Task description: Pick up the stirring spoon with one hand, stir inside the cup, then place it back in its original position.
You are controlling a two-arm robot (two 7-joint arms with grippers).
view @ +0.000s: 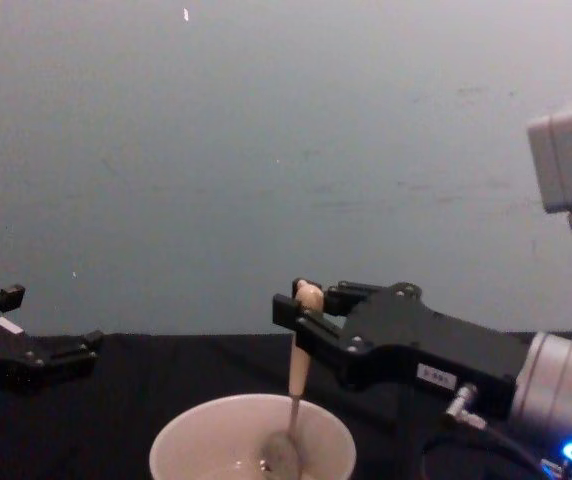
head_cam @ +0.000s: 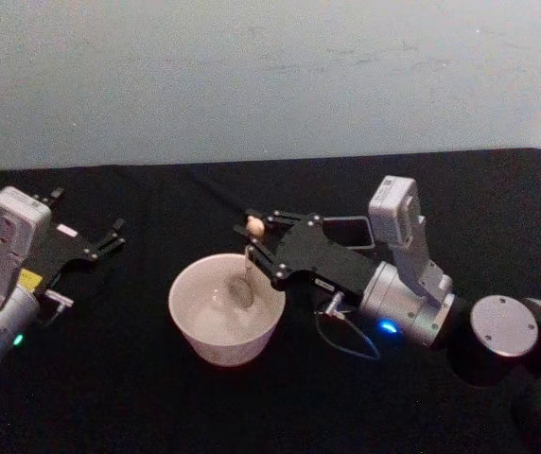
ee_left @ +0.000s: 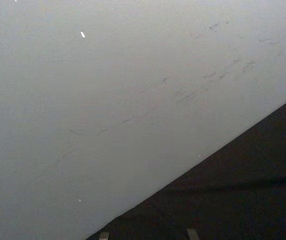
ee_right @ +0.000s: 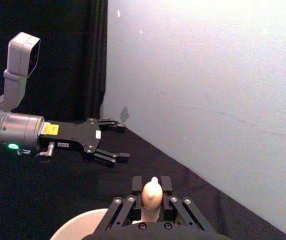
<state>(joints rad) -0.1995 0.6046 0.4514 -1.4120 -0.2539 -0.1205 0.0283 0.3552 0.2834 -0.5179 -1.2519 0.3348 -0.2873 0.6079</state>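
The right gripper (head_cam: 256,236) clamps the spoon (view: 295,375) by its handle, bowl end down inside the cup (head_cam: 187,322). Pickup is done and stirring seems under way. Return to the holder (head_cam: 357,232) is left. The left gripper (head_cam: 86,216) idles, fingers spread.

The stirring spoon (head_cam: 248,263) stands nearly upright in the wide cream-white cup (head_cam: 223,348). Its shiny bowl is low inside, and its beige bear-topped handle is clamped in the jaws of the right gripper (head_cam: 257,238). The cup sits upright on the black bench (head_cam: 110,378), and the dark grey square holder (head_cam: 354,222) stands behind that gripper.
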